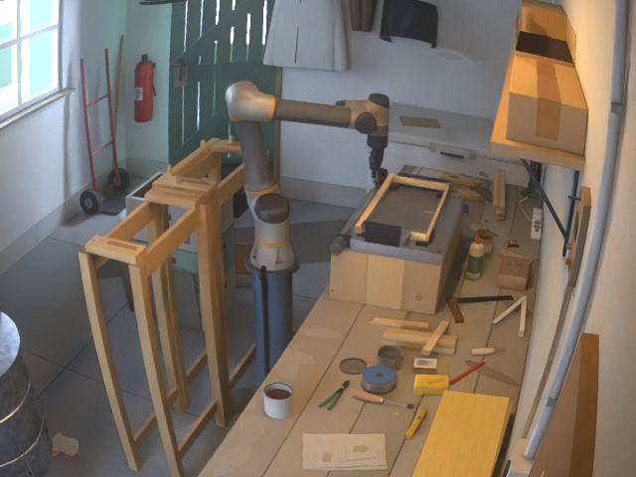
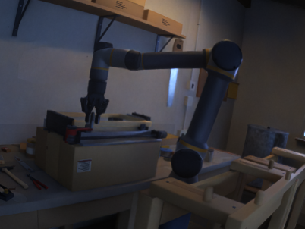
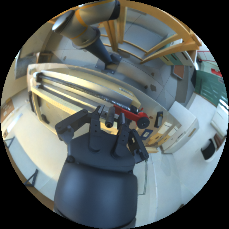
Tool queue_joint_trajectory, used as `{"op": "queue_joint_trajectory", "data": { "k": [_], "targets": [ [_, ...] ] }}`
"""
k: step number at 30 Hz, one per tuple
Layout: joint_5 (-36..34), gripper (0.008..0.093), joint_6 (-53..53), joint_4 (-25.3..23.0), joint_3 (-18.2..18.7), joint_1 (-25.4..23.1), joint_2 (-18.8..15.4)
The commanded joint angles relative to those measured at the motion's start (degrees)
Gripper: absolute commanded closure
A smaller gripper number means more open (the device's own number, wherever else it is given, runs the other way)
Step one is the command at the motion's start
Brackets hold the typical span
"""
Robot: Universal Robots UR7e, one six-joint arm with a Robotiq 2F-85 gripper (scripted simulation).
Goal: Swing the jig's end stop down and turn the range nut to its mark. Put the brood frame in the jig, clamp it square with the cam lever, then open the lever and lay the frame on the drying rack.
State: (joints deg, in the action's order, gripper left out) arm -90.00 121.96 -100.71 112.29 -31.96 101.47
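Note:
The pale wooden brood frame (image 1: 402, 205) lies flat in the grey jig (image 1: 406, 226) on top of the cardboard-coloured box. At the jig's far left corner the red cam lever (image 3: 134, 116) has a dark cylindrical handle (image 3: 110, 116) that stands up between the fingers of my open gripper (image 3: 110, 116), which holds nothing. From the second side camera the gripper (image 2: 93, 113) hangs just above the lever (image 2: 77, 131). A dark threaded rod (image 3: 85, 90) runs along the jig's near side. The tall wooden drying rack (image 1: 169, 246) stands on the floor left of the bench.
A white cup (image 1: 278, 399), pliers (image 1: 334, 394), tape roll (image 1: 379, 379), wood strips (image 1: 418, 336) and a glue bottle (image 1: 475, 256) litter the bench. A shelf with cardboard boxes (image 1: 544, 97) hangs on the right wall. My arm's pedestal (image 1: 272, 318) stands between rack and bench.

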Motion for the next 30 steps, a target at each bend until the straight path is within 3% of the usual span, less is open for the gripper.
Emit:
{"op": "queue_joint_trajectory", "data": {
  "k": [1,9,12,23,30],
  "targets": [
    [0.00,0.0534,0.00,0.40,-0.45,0.00,0.12],
    [0.00,0.0534,0.00,10.04,-9.35,0.00,1.01],
    [0.00,0.0534,0.00,11.61,-10.82,0.00,0.97],
    [0.00,0.0534,-0.06,11.34,-10.59,0.06,0.88],
    [0.00,0.0534,-0.06,4.49,-3.97,0.07,0.54]
  ]
}}
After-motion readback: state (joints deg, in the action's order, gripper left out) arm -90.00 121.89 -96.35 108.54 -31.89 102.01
